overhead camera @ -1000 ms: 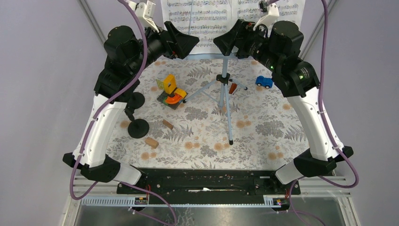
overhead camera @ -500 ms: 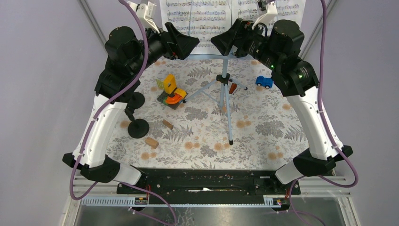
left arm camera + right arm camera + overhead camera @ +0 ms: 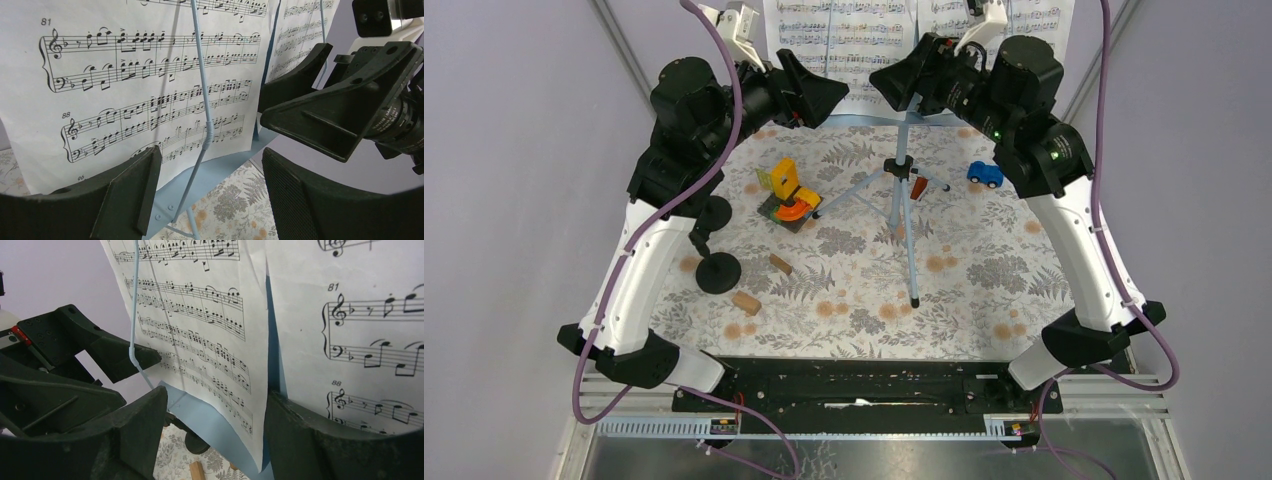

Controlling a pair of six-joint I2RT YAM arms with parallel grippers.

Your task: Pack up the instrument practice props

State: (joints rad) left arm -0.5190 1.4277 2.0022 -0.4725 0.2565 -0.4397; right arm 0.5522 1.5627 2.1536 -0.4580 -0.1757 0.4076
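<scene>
Top external view: a pale blue music rack on tripod legs (image 3: 908, 250) stands at the far middle of the floral-patterned tablecloth (image 3: 994, 290), with white sheet-music pages (image 3: 844, 40) propped side by side on its desk. Both arms are raised to the pages' lower edge, one from each side, their tips near each other but apart. In the left wrist view the left gripper (image 3: 207, 200) has its jaws spread wide with nothing between them; beyond the gap lie the bottom of one page, a thin pale blue wire page-holder (image 3: 202, 75) crossing it, and the rack's ledge. In the right wrist view the right gripper (image 3: 215, 435) is also spread wide and grips nothing, its gap framing the lower corners of both pages where they meet. Down on the cloth, two black round-based mic holders (image 3: 717, 272) sit at the left, one partly hidden behind the left arm. A yellow and orange toy (image 3: 786, 195) lies left of the tripod, a small blue toy car (image 3: 985, 174) to its right, and small brown wooden blocks (image 3: 746, 302) are scattered nearer the arms' bases.
</scene>
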